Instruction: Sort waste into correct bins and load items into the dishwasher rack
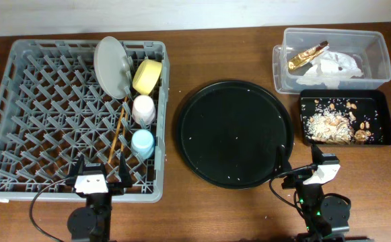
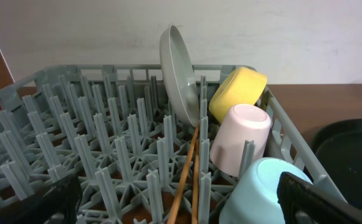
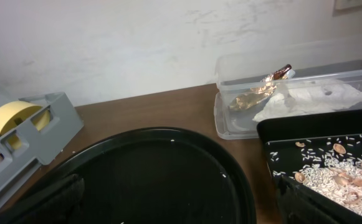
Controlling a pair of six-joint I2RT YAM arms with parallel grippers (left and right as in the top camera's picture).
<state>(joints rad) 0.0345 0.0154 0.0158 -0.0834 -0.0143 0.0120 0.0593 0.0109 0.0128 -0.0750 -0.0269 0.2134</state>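
The grey dishwasher rack (image 1: 40,101) holds a pale grey plate (image 1: 110,66) on edge, a yellow bowl (image 1: 147,76), a pink cup (image 1: 143,109), a light blue cup (image 1: 142,142) and two chopsticks (image 1: 117,131). They also show in the left wrist view: plate (image 2: 177,71), bowl (image 2: 238,93), pink cup (image 2: 242,138), blue cup (image 2: 258,193), chopsticks (image 2: 189,174). The clear tub (image 1: 377,50) holds the gold wrapper (image 1: 308,56) and white tissue (image 1: 336,67). The black tray (image 1: 380,101) holds food scraps (image 1: 330,124). My left gripper (image 1: 99,176) is open and empty at the rack's front edge. My right gripper (image 1: 301,161) is open and empty.
A large round black tray (image 1: 232,131) with a few rice grains lies between the rack and the bins. In the right wrist view it (image 3: 156,180) fills the foreground, with the tub (image 3: 230,118) and black tray (image 3: 274,130) at right. Cables trail by both arm bases.
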